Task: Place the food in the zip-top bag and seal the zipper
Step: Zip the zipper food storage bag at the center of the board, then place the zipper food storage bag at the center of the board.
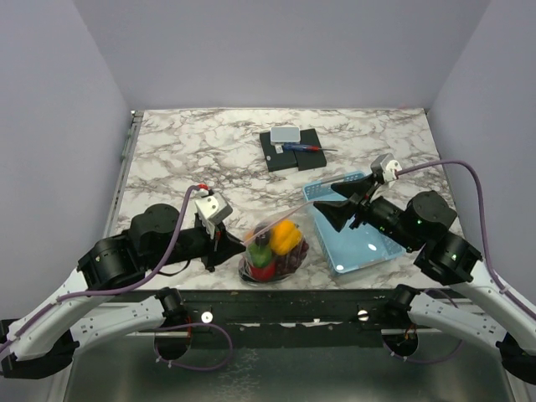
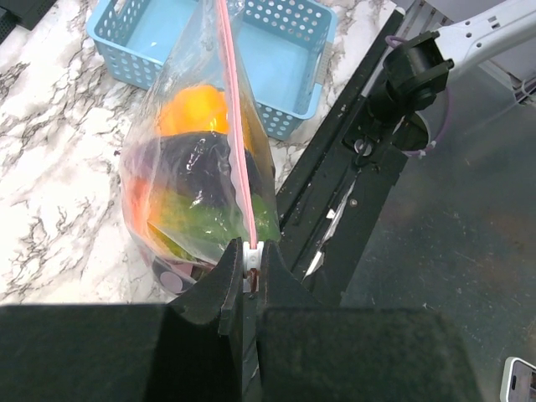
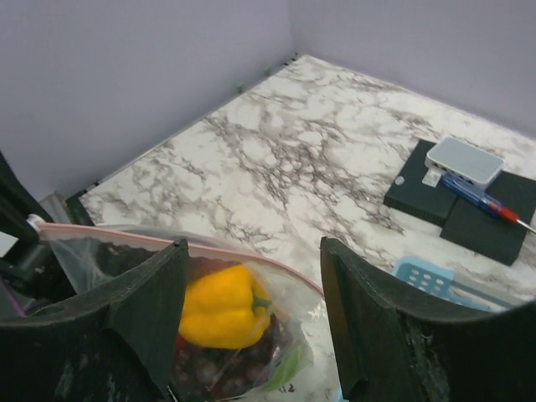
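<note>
Sealing is judged to be the step in hand. The clear, crinkly, pink-tinted zip-top bag (image 1: pixel 272 251) is found at 6 o'clock on the marble-patterned bench (image 1: pixel 193 151), near its front edge. The toy food is already inside: a yellow-orange pepper (image 3: pixel 219 306), a dark purple grape bunch (image 2: pixel 201 167), and green and red pieces. No food is seen in the light-blue plastic basket (image 1: pixel 373 251) at 4 o'clock, just beside the bag.

The thin pink zipper strip (image 2: pixel 237 134) is pinched at its 9 o'clock end by the left fingers (image 2: pixel 219 289), which are closed narrow on it. The right fingers (image 3: pixel 146 310) are spread wide and hold nothing. They are placed at the bag's 2 o'clock end, seemingly one on each side of the strip. Whether the strip is pressed shut along its whole length cannot be told.

The next move is judged to call for the right fingers to be closed on the strip and drawn along it against the left hold, the strip being kept taut.
</note>
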Available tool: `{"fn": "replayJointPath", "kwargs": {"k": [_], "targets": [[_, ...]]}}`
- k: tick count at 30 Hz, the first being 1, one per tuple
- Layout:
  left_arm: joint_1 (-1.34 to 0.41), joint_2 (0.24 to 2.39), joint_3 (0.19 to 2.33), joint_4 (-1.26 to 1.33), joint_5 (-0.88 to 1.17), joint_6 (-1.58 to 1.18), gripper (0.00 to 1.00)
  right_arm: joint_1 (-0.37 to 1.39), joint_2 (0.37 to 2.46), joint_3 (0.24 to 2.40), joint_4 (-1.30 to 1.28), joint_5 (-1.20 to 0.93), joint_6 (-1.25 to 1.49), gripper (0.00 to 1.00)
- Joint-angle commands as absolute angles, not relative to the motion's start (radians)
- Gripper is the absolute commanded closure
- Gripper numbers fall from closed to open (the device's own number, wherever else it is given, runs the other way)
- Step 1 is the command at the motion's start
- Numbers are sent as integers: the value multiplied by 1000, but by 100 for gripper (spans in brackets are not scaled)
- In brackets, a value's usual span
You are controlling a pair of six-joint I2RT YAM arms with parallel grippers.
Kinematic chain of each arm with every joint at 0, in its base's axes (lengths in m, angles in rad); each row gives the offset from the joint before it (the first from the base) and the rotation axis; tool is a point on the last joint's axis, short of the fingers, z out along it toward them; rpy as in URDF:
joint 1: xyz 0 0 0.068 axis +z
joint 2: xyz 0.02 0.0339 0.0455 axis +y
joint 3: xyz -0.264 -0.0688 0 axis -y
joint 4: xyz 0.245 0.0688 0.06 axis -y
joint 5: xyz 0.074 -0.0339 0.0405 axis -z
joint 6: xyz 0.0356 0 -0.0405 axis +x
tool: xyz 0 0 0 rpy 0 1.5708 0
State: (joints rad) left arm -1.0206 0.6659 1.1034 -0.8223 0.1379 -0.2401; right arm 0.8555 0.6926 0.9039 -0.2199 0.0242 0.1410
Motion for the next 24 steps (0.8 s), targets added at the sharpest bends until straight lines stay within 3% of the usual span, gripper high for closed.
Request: {"fn": "replayJointPath", "kwargs": {"k": [1,3,11,24], "targets": [[-1020,658,1091,-787,174,-250,100,853,730,986,-304,-99,172,27],[-1021,659,1090,-786,180,-249,100,853,751,1015,-325,-141,195,20],[-1021,661,1083,-778,198,-243,100,853,840,1159,-525,-248,63,20],[-1020,651,1097,-791,210,-230,100,853,913,1149,-585,-302,-367,17]]}}
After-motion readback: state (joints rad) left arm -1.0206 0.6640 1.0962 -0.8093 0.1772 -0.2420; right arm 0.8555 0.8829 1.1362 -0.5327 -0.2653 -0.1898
